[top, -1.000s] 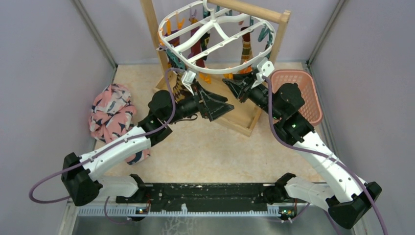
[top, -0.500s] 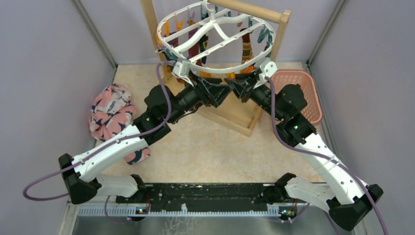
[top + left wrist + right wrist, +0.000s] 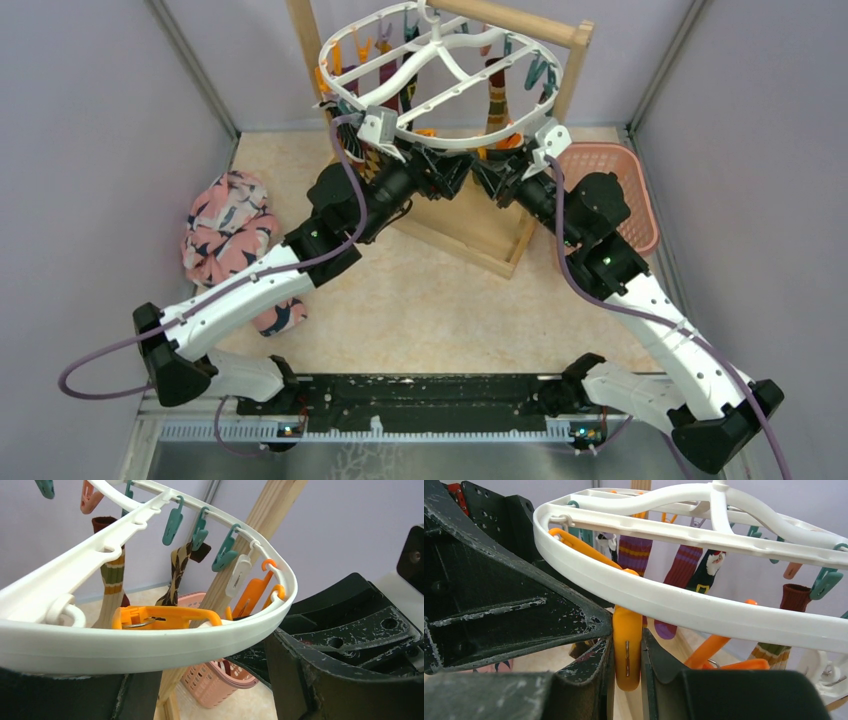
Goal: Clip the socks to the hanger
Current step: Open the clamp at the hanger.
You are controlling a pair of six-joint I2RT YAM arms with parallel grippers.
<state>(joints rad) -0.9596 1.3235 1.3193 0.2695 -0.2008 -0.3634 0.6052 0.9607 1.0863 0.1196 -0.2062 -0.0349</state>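
Note:
The white oval hanger (image 3: 440, 140) hangs from the wooden rack, with several socks (image 3: 497, 95) clipped under it. My right gripper (image 3: 487, 178) is below the near rim, shut on an orange clip (image 3: 626, 650) that hangs from the rim (image 3: 684, 605). My left gripper (image 3: 450, 172) faces it from the left. Its jaws stand wide apart just under the rim (image 3: 150, 650), with nothing between them (image 3: 200, 680). A second orange clip (image 3: 165, 617) lies behind that rim. An argyle sock (image 3: 177, 575) and a striped sock (image 3: 112, 580) hang beyond.
The wooden rack's post (image 3: 260, 535) and base (image 3: 480, 235) stand right behind both grippers. A pink lattice basket (image 3: 610, 165) sits at the right, and a pink bird-print cloth (image 3: 228, 235) lies at the left. Grey walls close in both sides.
My left arm has moved up and forward until its gripper is under the hanger's near rim, close to the right gripper, and its jaws have narrowed a little. The right gripper has kept its hold.

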